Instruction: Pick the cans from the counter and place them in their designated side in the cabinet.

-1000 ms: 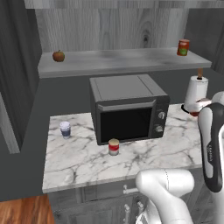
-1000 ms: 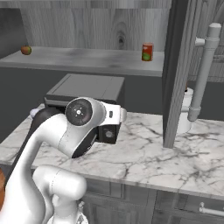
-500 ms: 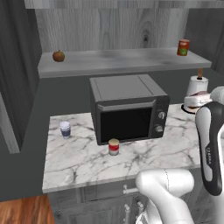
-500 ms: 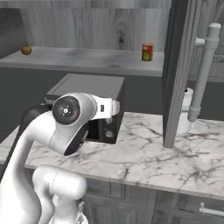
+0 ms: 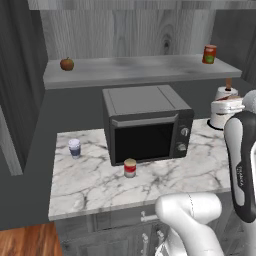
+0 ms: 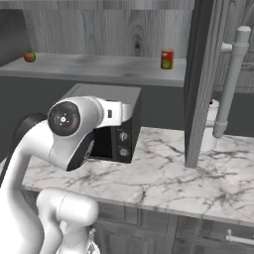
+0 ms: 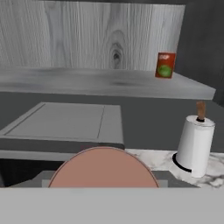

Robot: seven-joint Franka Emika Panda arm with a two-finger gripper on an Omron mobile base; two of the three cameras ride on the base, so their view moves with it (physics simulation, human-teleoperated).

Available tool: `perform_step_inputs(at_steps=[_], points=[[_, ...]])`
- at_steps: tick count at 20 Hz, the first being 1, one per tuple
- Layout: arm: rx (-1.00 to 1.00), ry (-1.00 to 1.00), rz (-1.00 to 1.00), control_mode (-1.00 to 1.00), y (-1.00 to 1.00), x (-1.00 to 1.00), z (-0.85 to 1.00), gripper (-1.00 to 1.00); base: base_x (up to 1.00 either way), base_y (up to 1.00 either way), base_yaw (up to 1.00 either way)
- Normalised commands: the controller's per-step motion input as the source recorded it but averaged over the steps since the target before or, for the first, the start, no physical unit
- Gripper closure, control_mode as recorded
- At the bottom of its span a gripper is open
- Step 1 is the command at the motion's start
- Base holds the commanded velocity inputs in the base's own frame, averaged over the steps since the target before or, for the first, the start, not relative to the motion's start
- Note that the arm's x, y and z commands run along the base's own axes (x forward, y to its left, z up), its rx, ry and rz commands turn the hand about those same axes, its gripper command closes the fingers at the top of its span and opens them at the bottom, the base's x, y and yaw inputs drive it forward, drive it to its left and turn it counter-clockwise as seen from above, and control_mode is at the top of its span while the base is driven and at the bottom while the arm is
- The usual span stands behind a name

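Currently can't tell the grip width: fingertips hidden in the hand view behind a big tan disc (image 7: 103,168) sitting right under the camera. Reads like the tan top of a can carried in the gripper (image 5: 229,101), and the left side view bears it out. Hand raised in front of the microwave's right side, short of the paper towel roll (image 7: 195,145), looking level across the microwave (image 7: 65,120) roof toward the cabinet shelf (image 7: 87,83). Probably held high so as to clear the microwave and the roll on the way up to the shelf. Orange-red can with green patch (image 7: 165,65) already upright on the right end of the shelf, near the back wall. Apple (image 5: 67,63) alone on the far left end, well apart, so likely food left, cans right. Red-and-white can (image 5: 130,168) upright on the marble just in front of the microwave door, untouched and apart from the arm. White cup with blue band (image 5: 74,148) to the left of the microwave, not part of the job. Next drop spot presumably beside the orange-red can; need a gap to avoid knocking it over.
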Motion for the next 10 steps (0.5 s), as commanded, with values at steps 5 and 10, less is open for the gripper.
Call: perform_step_inputs(at_steps=[5, 10], points=[[0.0, -0.05, 0.0, -1.0, 0.08, -0.05, 0.45, 1.0, 0.0, 0.0, 0.0], [-0.02, -0.12, 0.0, -1.0, 0.08, -0.02, 0.33, 1.0, 0.0, 0.0, 0.0]])
